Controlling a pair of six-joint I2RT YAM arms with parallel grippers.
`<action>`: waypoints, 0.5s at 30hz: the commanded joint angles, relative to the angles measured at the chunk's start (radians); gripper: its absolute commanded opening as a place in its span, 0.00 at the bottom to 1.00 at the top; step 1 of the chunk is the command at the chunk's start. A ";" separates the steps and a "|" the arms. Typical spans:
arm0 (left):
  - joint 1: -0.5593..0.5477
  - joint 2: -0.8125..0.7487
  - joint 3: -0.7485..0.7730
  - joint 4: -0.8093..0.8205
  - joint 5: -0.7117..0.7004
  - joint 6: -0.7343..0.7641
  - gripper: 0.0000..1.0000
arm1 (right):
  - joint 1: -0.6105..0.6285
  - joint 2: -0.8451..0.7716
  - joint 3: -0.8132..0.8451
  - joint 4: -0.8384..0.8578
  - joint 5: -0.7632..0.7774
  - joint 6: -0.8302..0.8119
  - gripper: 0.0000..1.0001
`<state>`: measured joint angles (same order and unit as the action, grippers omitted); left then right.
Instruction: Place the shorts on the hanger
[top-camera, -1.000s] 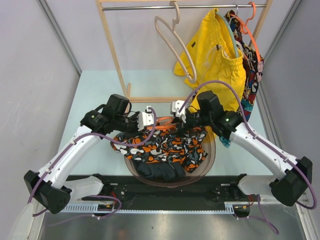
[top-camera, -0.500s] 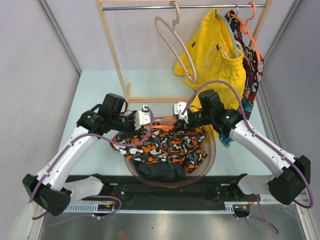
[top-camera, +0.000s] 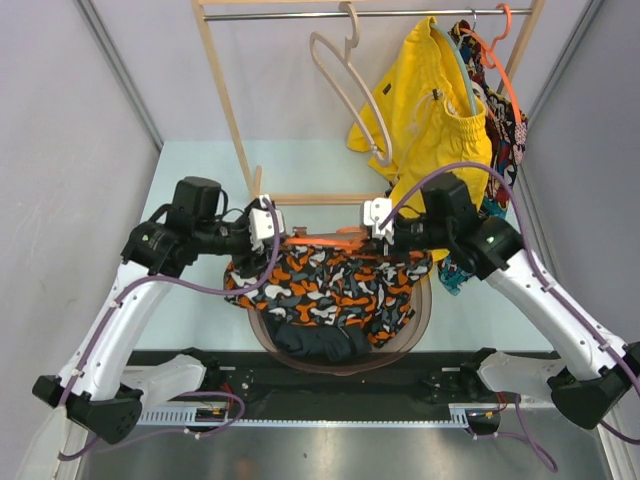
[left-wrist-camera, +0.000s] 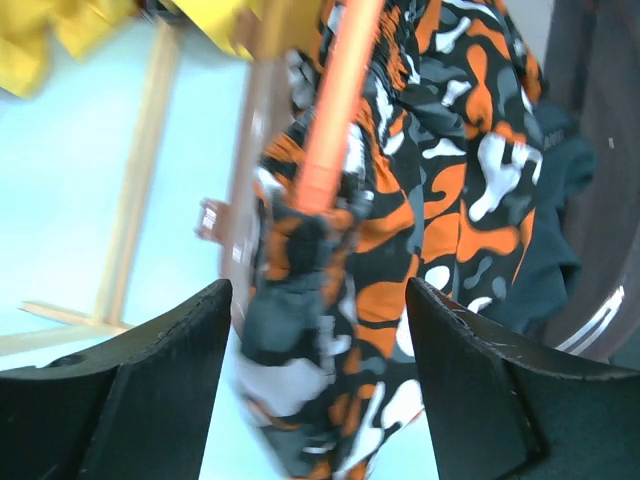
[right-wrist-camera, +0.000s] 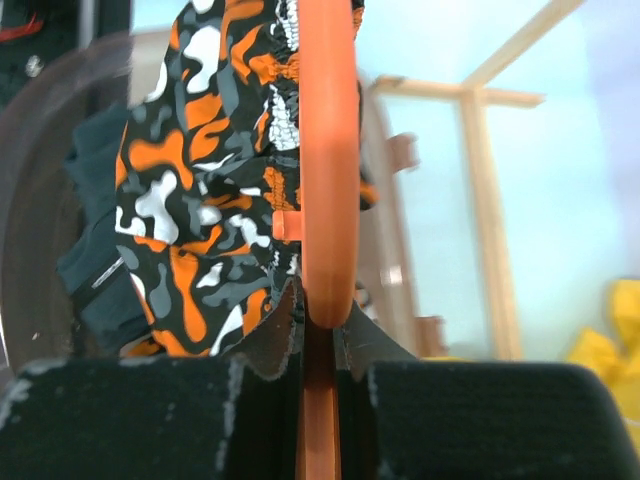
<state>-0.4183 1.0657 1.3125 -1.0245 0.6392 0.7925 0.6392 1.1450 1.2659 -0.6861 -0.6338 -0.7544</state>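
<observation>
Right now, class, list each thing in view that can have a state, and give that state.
left gripper: open, gripping nothing.
right gripper: shut on the hanger.
hanger: held roughly level.
shorts: draped on the hanger.
beige hanger: empty, on the rail.
yellow shorts: hung on the rail.
dark garment: crumpled in the bowl.

Bright, even light; both wrist views blurred.

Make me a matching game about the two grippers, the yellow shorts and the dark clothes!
Things:
1. left gripper
2. right gripper
3. yellow shorts
4. dark garment

States and places:
A. lying in the bowl
B. open
C. hanging on the rack
D. shut on the hanger

Pairs: 1-B, 2-D, 3-C, 4-A
</observation>
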 joint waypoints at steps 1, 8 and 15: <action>0.006 -0.035 0.117 0.096 0.068 -0.096 0.75 | 0.005 0.019 0.272 -0.149 0.114 0.044 0.00; -0.039 -0.009 0.254 0.306 0.051 -0.182 0.81 | -0.001 0.166 0.699 -0.550 0.255 0.136 0.00; -0.229 0.115 0.390 0.291 -0.070 -0.059 0.78 | 0.004 0.162 0.672 -0.609 0.295 0.276 0.00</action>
<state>-0.5335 1.1107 1.6466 -0.7410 0.6453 0.6556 0.6418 1.3041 1.9499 -1.2251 -0.3973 -0.5838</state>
